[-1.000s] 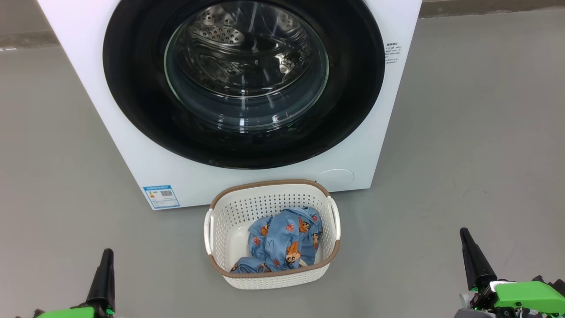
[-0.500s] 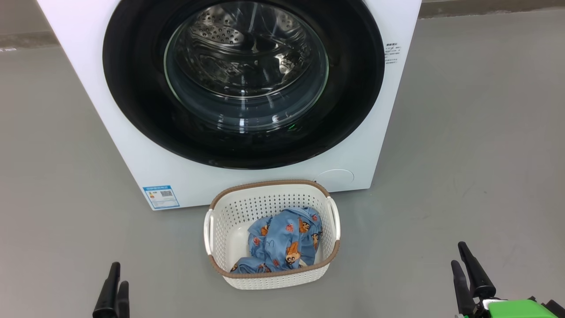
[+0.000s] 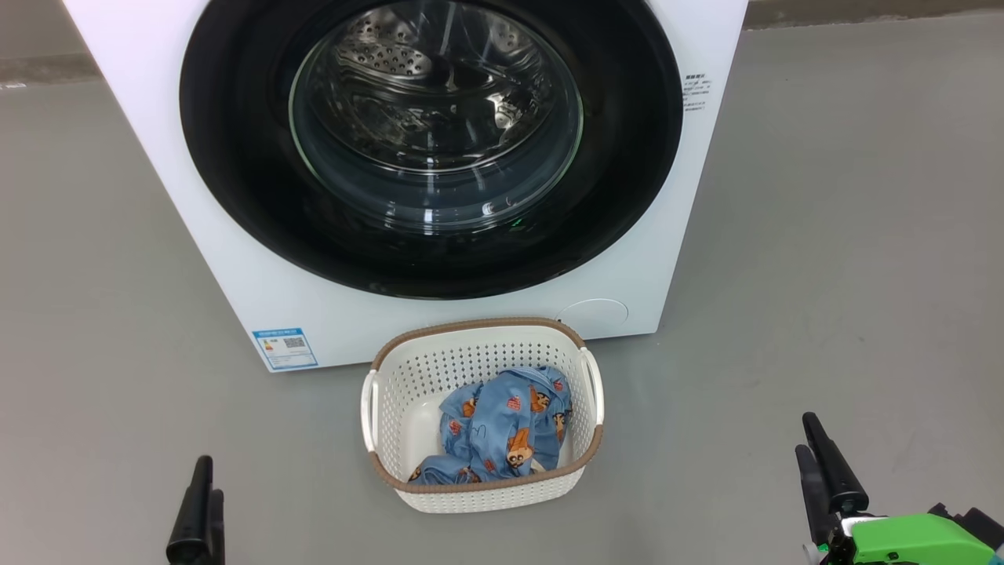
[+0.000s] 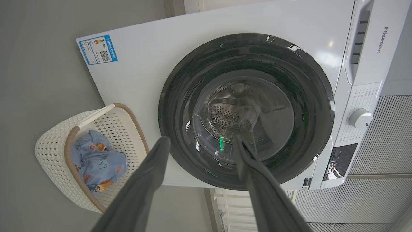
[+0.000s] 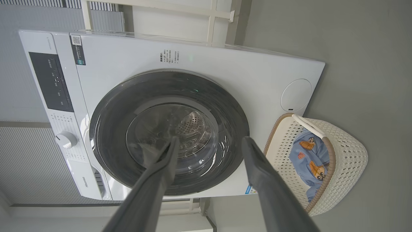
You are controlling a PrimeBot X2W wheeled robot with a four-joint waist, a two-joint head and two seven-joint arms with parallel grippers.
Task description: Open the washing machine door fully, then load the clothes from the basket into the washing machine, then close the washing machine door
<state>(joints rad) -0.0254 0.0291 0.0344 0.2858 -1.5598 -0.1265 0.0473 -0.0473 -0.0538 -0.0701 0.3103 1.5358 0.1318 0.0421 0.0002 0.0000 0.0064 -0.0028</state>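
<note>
The white washing machine (image 3: 314, 322) fills the top of the head view. Its door (image 3: 235, 157), a glossy black rim around clear glass, lies flat against the front; the steel drum shows through the glass. On the floor just in front stands the cream basket (image 3: 478, 323), with the light-blue printed clothes (image 3: 502, 428) bunched inside it. My left gripper (image 3: 209, 490) is open at the lower left, well short of the basket. My right gripper (image 3: 805, 435) is open at the lower right. The wrist views show each pair of fingers (image 4: 151, 167) (image 5: 161, 167) spread, nothing between them, pointing at the door.
Bare grey floor (image 3: 823, 235) lies on both sides of the machine and basket. A blue label sticker (image 3: 285, 348) and a round cover (image 3: 594, 314) mark the machine's lower front. The control knob (image 4: 360, 118) and panel sit above the door.
Both grippers have gone from shut to open. Each now shows two spread fingers and sits a little lower in the head view. Machine, basket and clothes have not moved.
</note>
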